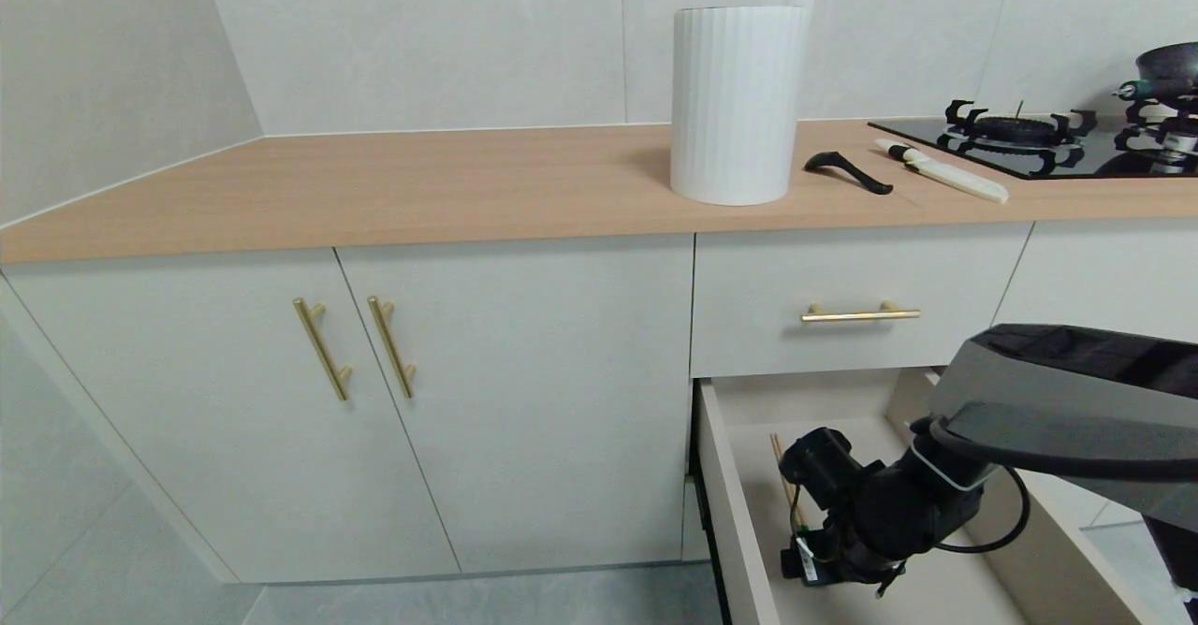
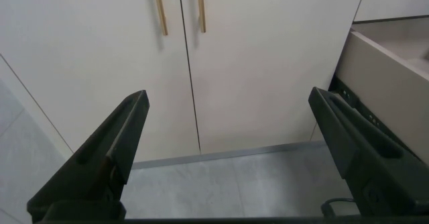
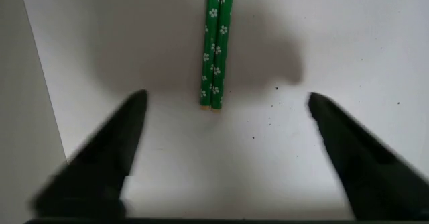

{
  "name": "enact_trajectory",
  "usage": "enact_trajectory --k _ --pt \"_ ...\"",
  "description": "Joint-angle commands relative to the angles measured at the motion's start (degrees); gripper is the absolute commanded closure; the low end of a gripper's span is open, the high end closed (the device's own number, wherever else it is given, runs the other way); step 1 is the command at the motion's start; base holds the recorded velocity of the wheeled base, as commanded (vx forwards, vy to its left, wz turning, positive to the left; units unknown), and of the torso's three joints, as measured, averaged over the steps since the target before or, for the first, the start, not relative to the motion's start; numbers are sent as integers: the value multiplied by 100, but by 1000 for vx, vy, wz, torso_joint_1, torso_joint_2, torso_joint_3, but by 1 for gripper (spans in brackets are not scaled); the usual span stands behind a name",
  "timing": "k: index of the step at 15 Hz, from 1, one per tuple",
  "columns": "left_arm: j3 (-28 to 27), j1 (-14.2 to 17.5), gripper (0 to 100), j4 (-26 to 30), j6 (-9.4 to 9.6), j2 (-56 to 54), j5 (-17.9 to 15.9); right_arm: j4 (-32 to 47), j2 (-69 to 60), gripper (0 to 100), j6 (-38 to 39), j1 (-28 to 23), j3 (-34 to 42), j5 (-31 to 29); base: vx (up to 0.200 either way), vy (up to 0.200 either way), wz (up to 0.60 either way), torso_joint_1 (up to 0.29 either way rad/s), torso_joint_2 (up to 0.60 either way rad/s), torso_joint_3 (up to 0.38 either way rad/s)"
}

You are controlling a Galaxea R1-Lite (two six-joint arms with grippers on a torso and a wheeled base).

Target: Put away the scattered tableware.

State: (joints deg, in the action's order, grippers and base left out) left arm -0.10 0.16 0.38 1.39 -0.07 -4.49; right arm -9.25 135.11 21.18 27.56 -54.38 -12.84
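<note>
A pair of green chopsticks (image 3: 216,43) with small white flowers lies flat on the pale floor of the open lower drawer (image 1: 735,503); the head view shows their wooden ends (image 1: 781,471). My right gripper (image 3: 226,103) hangs open just above them inside the drawer, one finger on each side of their near end, not touching. The right arm's wrist (image 1: 842,513) is low in the drawer. My left gripper (image 2: 228,98) is open and holds nothing, facing the cabinet doors. On the counter lie a black-handled tool (image 1: 847,170) and a white-sheathed knife (image 1: 941,170).
A tall white ribbed container (image 1: 737,101) stands on the wooden counter (image 1: 374,185). A gas hob (image 1: 1029,138) with a pot is at the far right. A shut drawer with a gold handle (image 1: 859,314) sits above the open one. Two cabinet doors (image 2: 188,63) are shut.
</note>
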Motion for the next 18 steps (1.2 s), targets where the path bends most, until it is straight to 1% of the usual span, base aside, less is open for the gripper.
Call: enact_trajectory --k 1,6,9,12,13,14,15,18 --pt "1 2 0 -3 2 7 0 -6 -64 0 9 3 42 0 0 0 0 0 0 0" --pt "1 2 0 6 2 7 0 -50 -380 0 27 -5 279 115 0 0 0 0 0 0" --pt "1 2 0 -3 2 7 0 -50 -670 0 18 -40 349 71 0 0 0 0 0 0" --pt "1 2 0 6 2 7 0 -24 -1795 0 -96 -181 516 80 0 0 0 0 0 0" --pt "1 2 0 -3 2 7 0 -24 -2358 0 -289 -278 622 80 0 0 0 0 0 0" --pt "1 2 0 -3 2 7 0 -24 -2621 0 -360 -331 666 80 0 0 0 0 0 0" --pt "1 2 0 -3 2 7 0 -24 -3254 0 -588 -498 780 124 0 0 0 0 0 0" --pt "1 2 0 -3 2 7 0 -15 -4027 0 -869 -779 806 132 0 0 0 0 0 0"
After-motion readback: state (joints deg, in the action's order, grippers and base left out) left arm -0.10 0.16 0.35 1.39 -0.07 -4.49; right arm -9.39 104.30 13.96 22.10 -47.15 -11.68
